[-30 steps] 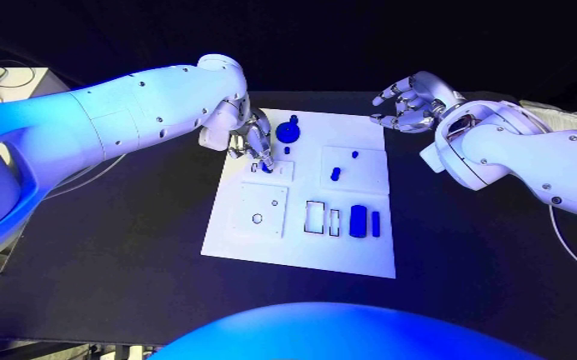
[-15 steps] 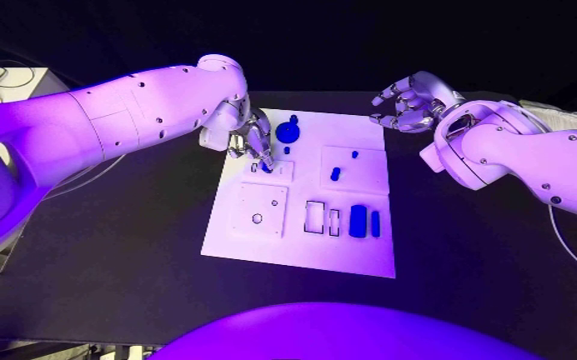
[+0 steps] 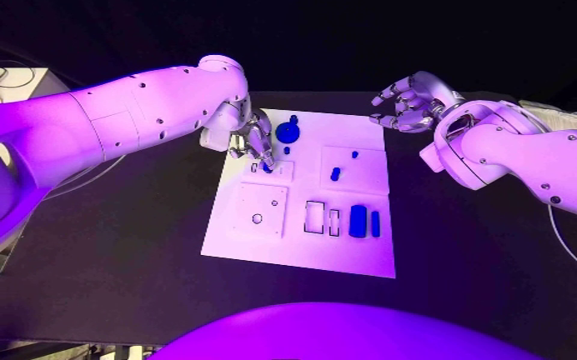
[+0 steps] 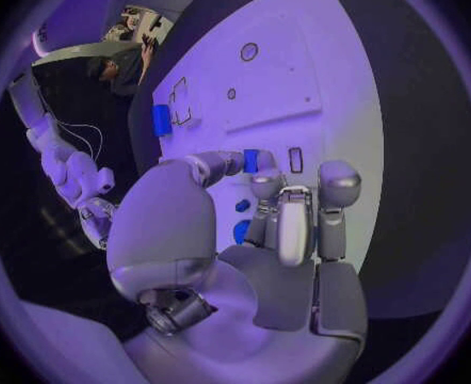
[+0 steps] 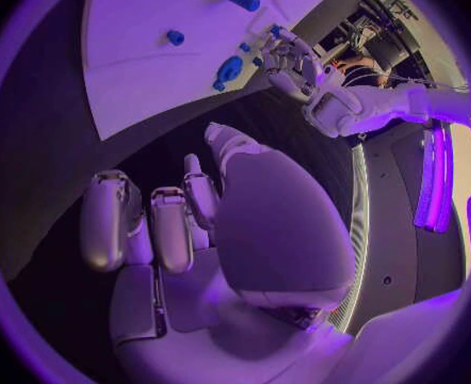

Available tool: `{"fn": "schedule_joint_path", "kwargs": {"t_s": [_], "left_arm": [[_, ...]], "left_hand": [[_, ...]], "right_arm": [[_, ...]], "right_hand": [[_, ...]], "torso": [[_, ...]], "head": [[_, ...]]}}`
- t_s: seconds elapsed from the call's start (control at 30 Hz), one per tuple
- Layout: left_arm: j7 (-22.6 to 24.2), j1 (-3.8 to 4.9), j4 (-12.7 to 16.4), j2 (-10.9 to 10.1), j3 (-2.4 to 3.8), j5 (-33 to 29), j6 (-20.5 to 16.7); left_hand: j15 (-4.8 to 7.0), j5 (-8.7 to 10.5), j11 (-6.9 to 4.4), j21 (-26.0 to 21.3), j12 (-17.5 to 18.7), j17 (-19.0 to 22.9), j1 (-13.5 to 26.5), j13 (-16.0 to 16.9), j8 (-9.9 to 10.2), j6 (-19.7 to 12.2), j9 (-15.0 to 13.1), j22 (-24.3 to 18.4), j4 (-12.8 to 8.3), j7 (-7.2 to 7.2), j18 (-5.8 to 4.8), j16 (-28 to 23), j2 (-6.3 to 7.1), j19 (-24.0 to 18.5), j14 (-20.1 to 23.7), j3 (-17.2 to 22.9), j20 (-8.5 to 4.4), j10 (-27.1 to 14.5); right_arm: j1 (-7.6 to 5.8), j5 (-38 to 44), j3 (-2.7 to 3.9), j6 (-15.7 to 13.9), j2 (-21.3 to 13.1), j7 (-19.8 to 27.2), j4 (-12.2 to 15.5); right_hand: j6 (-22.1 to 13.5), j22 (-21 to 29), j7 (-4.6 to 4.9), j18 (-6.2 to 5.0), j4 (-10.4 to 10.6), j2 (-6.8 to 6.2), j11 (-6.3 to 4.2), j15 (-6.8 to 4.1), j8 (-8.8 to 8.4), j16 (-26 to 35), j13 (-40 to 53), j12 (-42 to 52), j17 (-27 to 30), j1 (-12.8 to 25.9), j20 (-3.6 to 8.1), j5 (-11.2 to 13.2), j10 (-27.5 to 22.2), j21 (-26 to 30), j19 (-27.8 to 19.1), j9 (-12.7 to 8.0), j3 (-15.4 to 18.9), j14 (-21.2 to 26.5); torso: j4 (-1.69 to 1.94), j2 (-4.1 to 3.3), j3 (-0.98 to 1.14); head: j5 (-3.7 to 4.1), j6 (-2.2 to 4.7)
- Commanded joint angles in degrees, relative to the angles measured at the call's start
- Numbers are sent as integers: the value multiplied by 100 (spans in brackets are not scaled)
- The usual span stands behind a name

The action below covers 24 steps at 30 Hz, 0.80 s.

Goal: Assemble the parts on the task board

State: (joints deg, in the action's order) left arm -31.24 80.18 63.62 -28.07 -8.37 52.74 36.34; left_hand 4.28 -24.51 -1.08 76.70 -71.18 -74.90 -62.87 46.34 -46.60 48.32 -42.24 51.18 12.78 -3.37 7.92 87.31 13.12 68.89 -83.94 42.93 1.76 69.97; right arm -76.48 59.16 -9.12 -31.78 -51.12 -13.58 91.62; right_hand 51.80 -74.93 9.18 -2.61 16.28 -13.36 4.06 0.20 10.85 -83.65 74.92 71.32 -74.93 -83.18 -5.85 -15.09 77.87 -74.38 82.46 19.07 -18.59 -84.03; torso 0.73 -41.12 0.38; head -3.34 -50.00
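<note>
The white board (image 3: 301,247) lies in the middle of the black table (image 3: 120,243). The left hand (image 3: 253,142) is down over the board's far-left corner, fingers pointing down at the surface. In the left wrist view a small blue block (image 4: 251,160) sits pinched between the tip of the thumb and another fingertip, just beside a small dark-outlined rectangular slot (image 4: 295,160) in the board; the other fingers are curled in next to it. In the head view that blue piece (image 3: 267,167) shows right at the fingertips, at the small narrow plate beyond the raised square panel on the left side.

A round blue knob (image 3: 288,132) stands on the board just to the right of the left hand, at the far edge. Further right, a small blue peg (image 3: 335,174) and a tiny blue stud (image 3: 353,154) sit in the far-right panel. Nearer, toward the right side, a long blue bar (image 3: 358,221) and a thinner blue strip (image 3: 375,223) lie side by side next to two empty outlined slots (image 3: 315,217).

The right hand (image 3: 408,102) hangs above the table beyond the board's far-right corner, well apart from the pieces. Its fingers are loosely curled and spread, with nothing in them, as the right wrist view (image 5: 183,230) also shows.
</note>
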Motion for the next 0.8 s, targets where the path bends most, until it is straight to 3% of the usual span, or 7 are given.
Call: {"fn": "schedule_joint_path", "kwargs": {"t_s": [0.03, 0.8], "left_arm": [[19, -6, 22, 14, 1, 19, -39], [16, -6, 12, 5, 0, 242, 87]], "left_hand": [[13, -37, 9, 16, 14, -691, 14, 5, -12, 53, -9, -1, -1397, -2, -64, 24, -50, 2, -399, 1354, 18, -33], [10, -38, 12, 20, 16, -702, 14, 6, 0, 56, -12, 6, -1413, -5, -66, 27, -56, 0, -401, 1340, 21, -35]], "right_arm": [[4, 25, 0, 67, 6, 30, 1], [9, 25, 0, 74, 8, 27, -9]], "right_hand": [[-40, -636, -7, -103, -13, -4, 1, -38, 38, 34, 54, -14, -568, 41, 2, -19, -24, 31, -28, 5, -35, -314], [-67, -638, -4, -103, -19, -29, 3, -37, 69, 35, 49, -7, -571, 58, 2, -43, -23, 38, -23, 8, -88, -316]], "torso": [[0, -1, -1], [0, -1, 0]], "head": [[3, 0], [6, 0]]}}
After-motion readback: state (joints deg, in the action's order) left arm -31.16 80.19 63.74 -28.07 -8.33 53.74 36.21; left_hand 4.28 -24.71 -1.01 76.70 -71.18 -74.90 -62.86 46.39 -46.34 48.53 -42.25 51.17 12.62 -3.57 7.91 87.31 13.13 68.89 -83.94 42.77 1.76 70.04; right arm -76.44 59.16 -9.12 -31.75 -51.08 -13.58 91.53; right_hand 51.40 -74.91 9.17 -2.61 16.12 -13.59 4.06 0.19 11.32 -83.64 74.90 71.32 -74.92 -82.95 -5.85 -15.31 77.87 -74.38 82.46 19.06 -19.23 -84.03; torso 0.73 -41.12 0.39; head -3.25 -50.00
